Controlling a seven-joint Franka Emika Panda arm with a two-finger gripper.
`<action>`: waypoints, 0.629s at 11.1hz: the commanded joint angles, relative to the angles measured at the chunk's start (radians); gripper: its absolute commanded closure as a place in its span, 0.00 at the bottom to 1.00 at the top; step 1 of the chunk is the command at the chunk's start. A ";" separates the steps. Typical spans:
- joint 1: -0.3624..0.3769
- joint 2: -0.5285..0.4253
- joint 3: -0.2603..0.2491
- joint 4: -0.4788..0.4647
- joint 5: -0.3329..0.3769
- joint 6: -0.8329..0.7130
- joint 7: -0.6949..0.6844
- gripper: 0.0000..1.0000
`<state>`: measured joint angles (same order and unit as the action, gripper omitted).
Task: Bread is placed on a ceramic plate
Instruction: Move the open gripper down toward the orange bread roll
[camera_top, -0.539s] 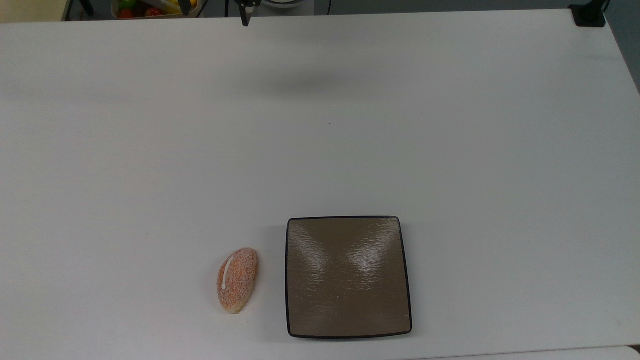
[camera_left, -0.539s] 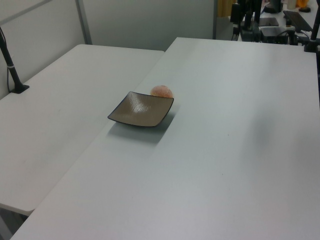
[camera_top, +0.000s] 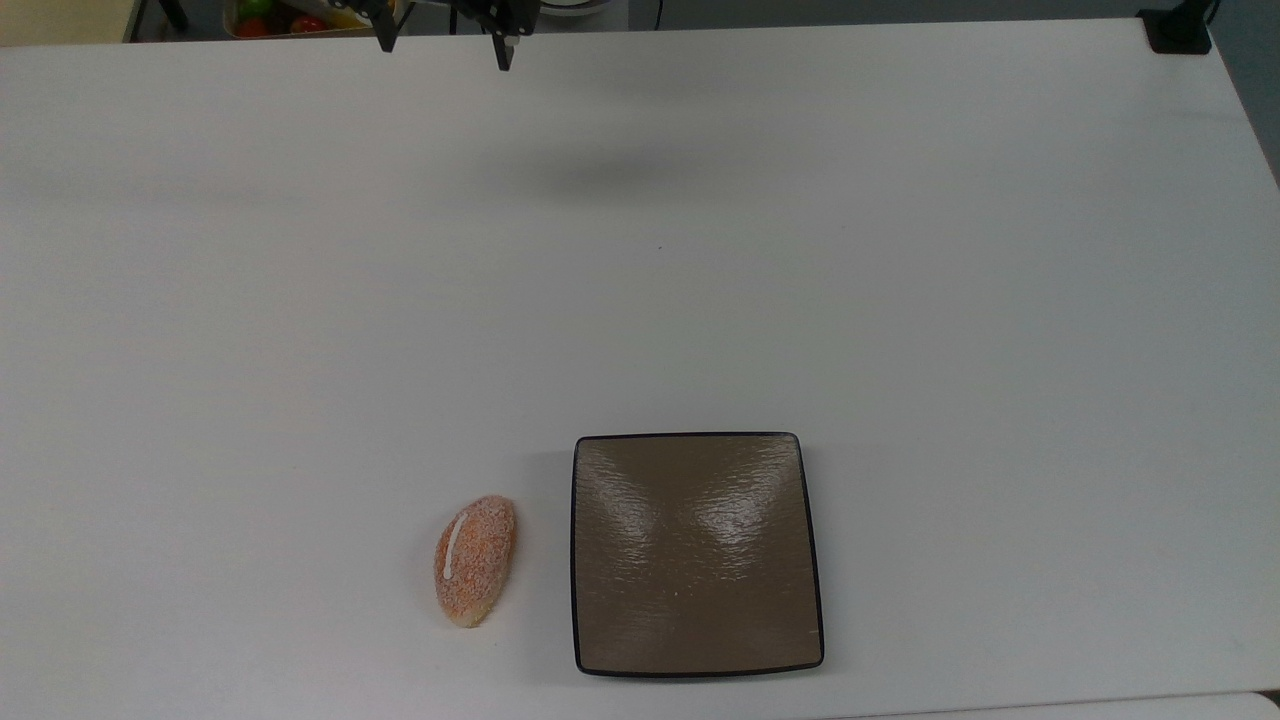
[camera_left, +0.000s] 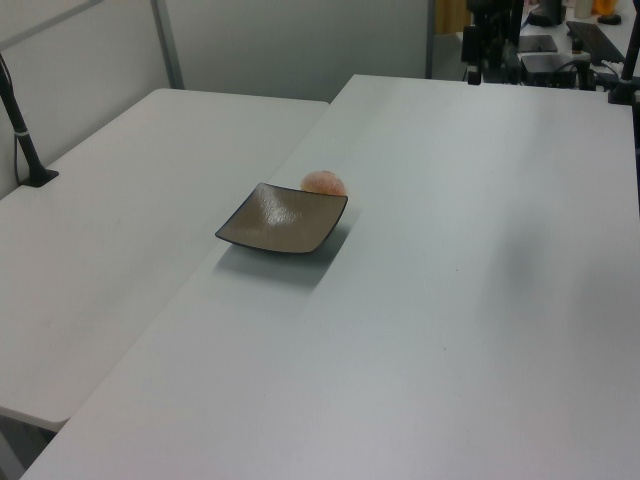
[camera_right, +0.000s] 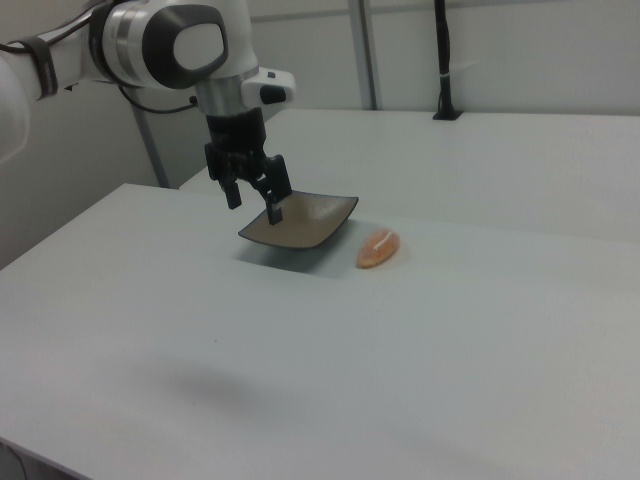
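Fingers (camera_right: 275, 210) spread wide and holding nothing hang high over the white counter (camera_top: 900, 250), and in the right view the gripper (camera_right: 252, 199) sits nearer the camera than everything else, overlapping the ceramic plate (camera_right: 320, 225) only by line of sight. Judging from that, the whole reach and descent are not yet done. The bread (camera_top: 475, 560) lies on the counter just beside the ceramic plate's (camera_top: 697, 553) edge on the top view's left, close but apart from it, white stripe up. That closeness is the likely trouble: a finger coming down on the plate side could clip the raised black rim and shift the plate, and the rounded, sugary crust may roll or slip if the pinch lands off centre or across its long axis. In the left view the bread (camera_left: 325, 182) peeks out behind the plate (camera_left: 282, 219), its lower half hidden. Farthest off, the gripper (camera_top: 445, 45) is cut by the top view's upper edge, with something colourful behind it that I cannot identify.
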<state>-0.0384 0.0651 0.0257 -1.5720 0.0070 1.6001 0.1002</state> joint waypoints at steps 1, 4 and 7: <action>0.021 -0.001 0.005 -0.042 0.011 0.091 -0.016 0.00; 0.023 0.065 0.005 -0.030 0.004 0.303 0.041 0.00; 0.020 0.184 0.005 -0.001 -0.028 0.553 0.078 0.00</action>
<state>-0.0217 0.1624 0.0317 -1.6063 0.0059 2.0097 0.1423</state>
